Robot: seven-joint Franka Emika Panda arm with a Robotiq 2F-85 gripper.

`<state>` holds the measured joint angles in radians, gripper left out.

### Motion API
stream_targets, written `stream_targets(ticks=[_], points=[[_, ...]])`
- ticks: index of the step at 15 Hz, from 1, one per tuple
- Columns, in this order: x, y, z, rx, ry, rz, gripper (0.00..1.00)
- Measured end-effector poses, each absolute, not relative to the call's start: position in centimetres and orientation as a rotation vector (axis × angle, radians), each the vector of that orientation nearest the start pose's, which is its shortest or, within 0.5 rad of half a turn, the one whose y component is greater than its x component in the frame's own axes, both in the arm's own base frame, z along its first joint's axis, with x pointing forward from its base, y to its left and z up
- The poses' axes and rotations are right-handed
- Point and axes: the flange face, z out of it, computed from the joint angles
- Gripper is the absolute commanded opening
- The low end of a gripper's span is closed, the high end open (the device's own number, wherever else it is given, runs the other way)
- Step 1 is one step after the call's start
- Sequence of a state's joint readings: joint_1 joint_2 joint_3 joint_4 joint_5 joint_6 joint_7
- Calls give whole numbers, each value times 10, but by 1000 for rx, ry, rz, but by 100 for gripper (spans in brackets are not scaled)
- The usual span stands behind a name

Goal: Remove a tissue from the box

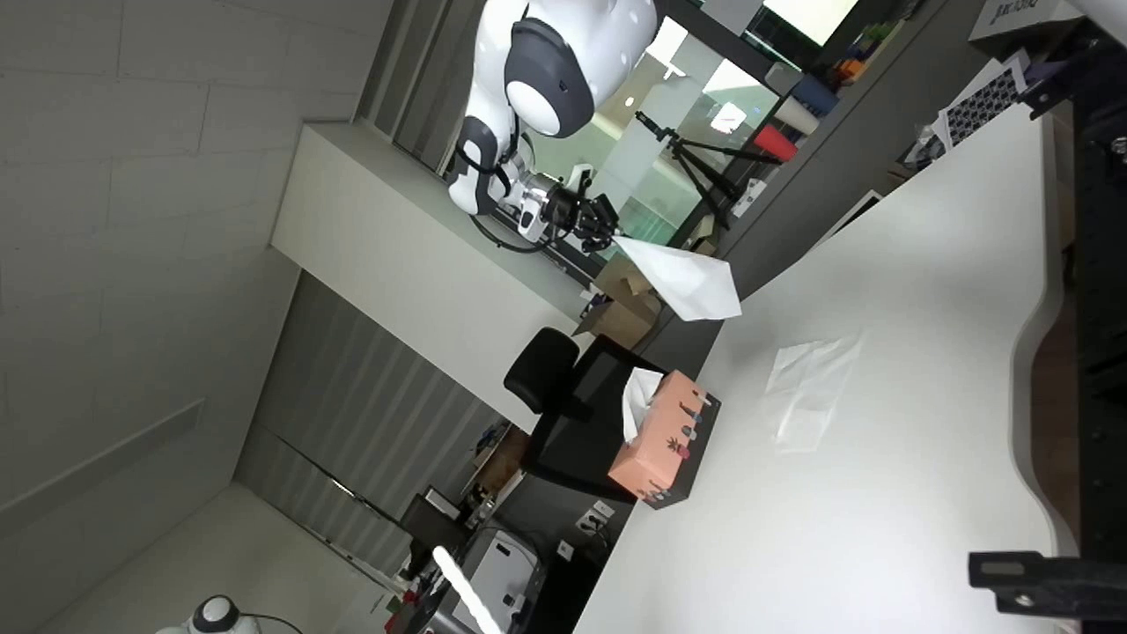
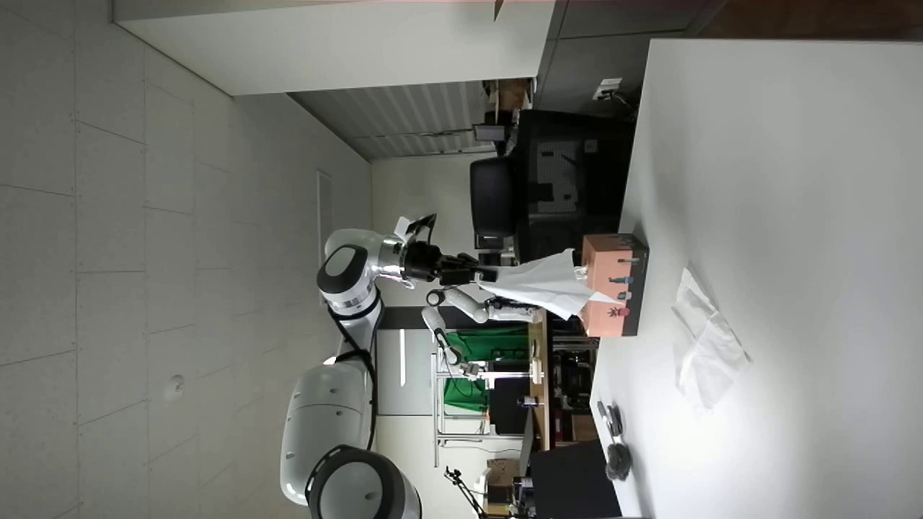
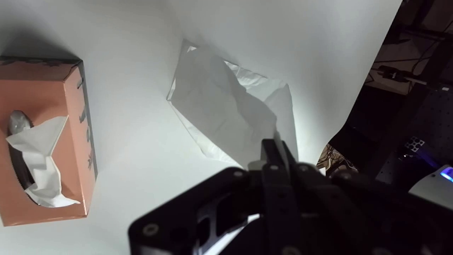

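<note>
One tissue (image 1: 687, 277), pinched between the fingers (image 3: 271, 156).
If these part too soon, it could drift down onto the loose sheet (image 2: 708, 346) lying below them.

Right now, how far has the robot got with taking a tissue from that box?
Done, it seems: a thin white paper tissue hangs clear of the orange-and-black cardboard tissue box in an exterior view. In hand: that tissue, pinched at one end by the black two-fingered claw. Left: perhaps just letting go; the tissue is not yet set down, while another creased white tissue lies on the white tabletop.
</note>
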<state>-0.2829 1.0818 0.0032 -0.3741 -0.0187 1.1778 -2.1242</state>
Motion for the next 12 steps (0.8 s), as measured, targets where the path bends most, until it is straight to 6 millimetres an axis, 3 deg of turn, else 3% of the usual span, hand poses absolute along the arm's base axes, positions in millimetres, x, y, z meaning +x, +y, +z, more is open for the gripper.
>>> stream_targets(ticks=[12], points=[[726, -201, 342, 2036, 2807, -120, 0]])
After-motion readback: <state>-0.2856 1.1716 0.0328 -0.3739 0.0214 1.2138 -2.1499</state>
